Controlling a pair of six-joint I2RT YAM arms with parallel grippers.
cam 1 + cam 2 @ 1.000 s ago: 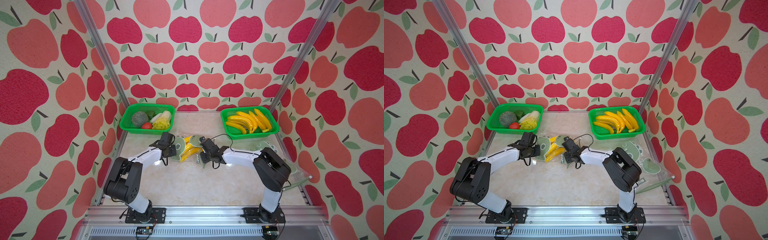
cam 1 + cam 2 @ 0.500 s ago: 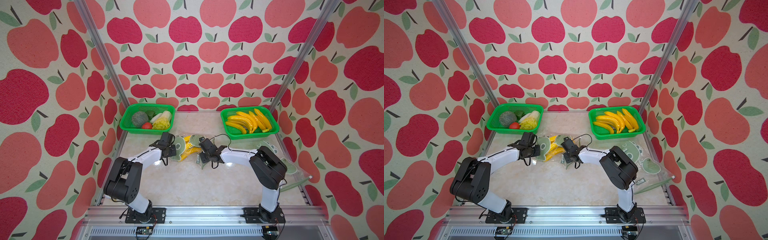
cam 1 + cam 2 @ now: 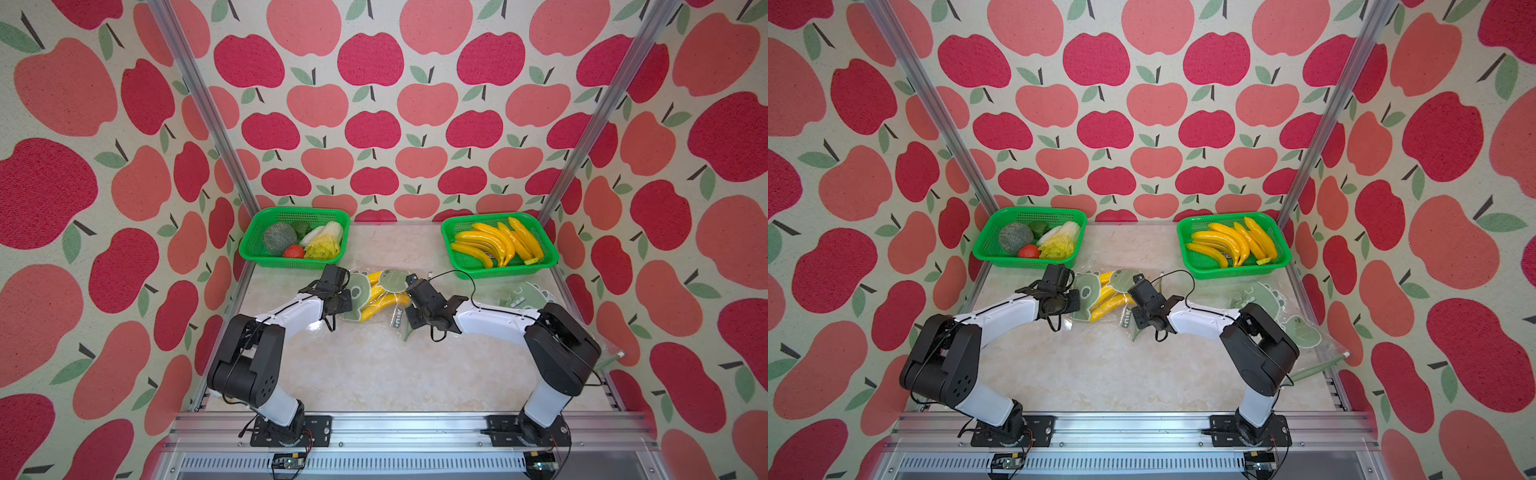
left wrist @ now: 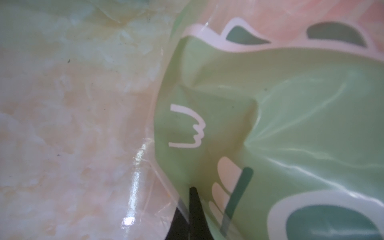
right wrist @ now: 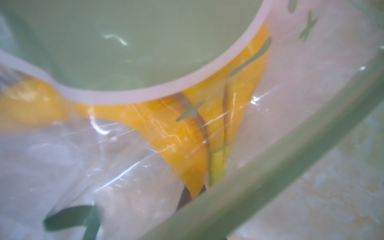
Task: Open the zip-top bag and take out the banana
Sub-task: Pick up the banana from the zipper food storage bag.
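**Bag (image 3: 386,279) gripped on the left, banana (image 3: 380,306) inside**

The bag is lying on the table (image 3: 374,365), toward the far side, between the vegetable basket (image 3: 286,264) and the fruit basket (image 3: 511,272). The banana is sitting inside it. The left end effector (image 3: 349,297) is pinching the bag's left side, jaws fully closed on the film. The right end effector (image 3: 409,303) is pressing at the bag's right edge, jaws closed. Whether it is gripping film I cannot tell.

The left pincer (image 3: 1076,298) and right pincer (image 3: 1133,311) meet opposite ends of the zip-top bag (image 3: 1089,290) with the banana (image 3: 1108,306) inside.
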